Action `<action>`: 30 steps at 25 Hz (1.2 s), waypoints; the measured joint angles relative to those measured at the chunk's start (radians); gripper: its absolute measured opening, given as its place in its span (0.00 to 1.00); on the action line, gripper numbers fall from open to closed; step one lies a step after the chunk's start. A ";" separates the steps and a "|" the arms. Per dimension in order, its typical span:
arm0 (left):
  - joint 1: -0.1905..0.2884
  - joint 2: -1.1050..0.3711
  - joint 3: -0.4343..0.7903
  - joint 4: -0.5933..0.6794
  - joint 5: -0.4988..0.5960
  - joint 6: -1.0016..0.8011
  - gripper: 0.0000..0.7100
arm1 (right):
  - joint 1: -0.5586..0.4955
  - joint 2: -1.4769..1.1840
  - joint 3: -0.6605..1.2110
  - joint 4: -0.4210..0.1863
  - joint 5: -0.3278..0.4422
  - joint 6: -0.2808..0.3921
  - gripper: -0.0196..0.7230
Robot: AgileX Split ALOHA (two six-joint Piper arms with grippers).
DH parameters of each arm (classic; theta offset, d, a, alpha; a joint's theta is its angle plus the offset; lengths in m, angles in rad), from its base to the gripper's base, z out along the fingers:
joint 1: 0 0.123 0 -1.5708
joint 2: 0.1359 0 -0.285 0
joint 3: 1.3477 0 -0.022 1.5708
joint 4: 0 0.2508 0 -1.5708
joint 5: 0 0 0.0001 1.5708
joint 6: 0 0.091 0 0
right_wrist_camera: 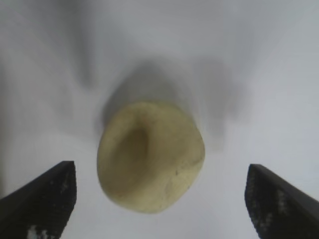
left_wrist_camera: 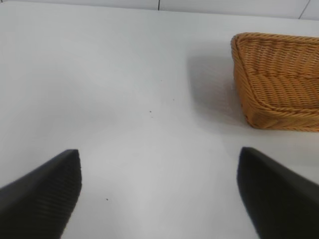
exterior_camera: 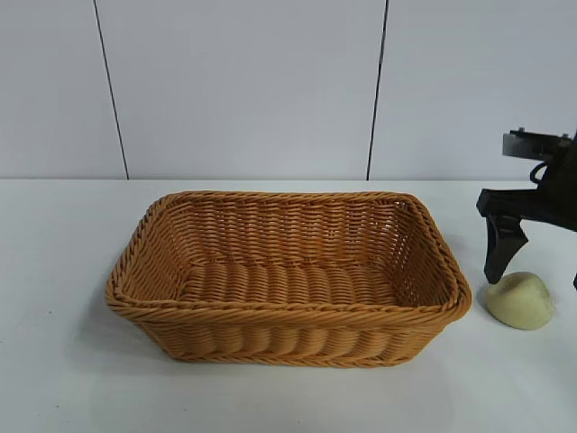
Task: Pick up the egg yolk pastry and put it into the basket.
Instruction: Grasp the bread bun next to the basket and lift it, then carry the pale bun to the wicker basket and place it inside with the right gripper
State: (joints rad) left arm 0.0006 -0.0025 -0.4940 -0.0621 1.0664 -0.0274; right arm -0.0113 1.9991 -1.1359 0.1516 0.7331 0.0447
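Basket (exterior_camera: 288, 275): on bench (exterior_camera: 63, 361), centre. Egg yolk pastry (exterior_camera: 519, 299): on bench, just right of basket, outside it. Right gripper (right_wrist_camera: 159, 194): directly above pastry, fingers (exterior_camera: 501, 253) straddling it.

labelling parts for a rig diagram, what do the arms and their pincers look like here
Both are matte black. The right pincer hangs from a blocky black bracket with a black cable looped beside it; its fingers are flat wedges narrowing to blunt tips, with a fine ribbed texture and pale scuff marks. The left pincer has the same dark ribbed wedge fingers. No markings or lettering show.
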 joint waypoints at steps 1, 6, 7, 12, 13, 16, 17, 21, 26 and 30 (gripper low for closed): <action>0.000 0.000 0.000 0.000 0.000 0.000 0.87 | 0.000 0.000 0.000 0.001 -0.005 0.000 0.63; 0.000 0.000 0.000 0.000 0.000 0.000 0.87 | 0.000 0.000 0.000 0.003 -0.008 0.000 0.31; 0.000 0.000 0.000 0.000 0.000 0.000 0.87 | 0.000 0.000 -0.001 0.003 -0.007 0.000 0.27; 0.000 0.000 0.000 0.000 0.000 0.000 0.87 | 0.000 -0.009 -0.060 0.002 0.082 -0.009 0.23; 0.000 0.000 0.000 0.000 0.000 0.000 0.87 | 0.000 -0.018 -0.082 0.002 0.112 -0.015 0.23; 0.000 0.000 0.000 0.000 0.000 0.000 0.87 | 0.000 -0.067 -0.167 0.002 0.197 -0.024 0.23; 0.000 0.000 0.000 0.000 0.000 0.000 0.87 | 0.000 -0.083 -0.195 0.002 0.219 -0.025 0.23; 0.000 0.000 0.000 0.000 0.000 0.000 0.87 | 0.000 -0.134 -0.319 0.002 0.318 -0.026 0.23; 0.000 0.000 0.000 0.000 0.000 0.000 0.87 | 0.037 -0.143 -0.400 -0.001 0.364 -0.025 0.22; 0.000 0.000 0.000 0.000 0.000 0.000 0.87 | 0.132 -0.143 -0.407 -0.001 0.365 -0.015 0.22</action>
State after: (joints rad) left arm 0.0006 -0.0025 -0.4940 -0.0621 1.0664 -0.0274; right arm 0.1210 1.8565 -1.5426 0.1505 1.0981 0.0299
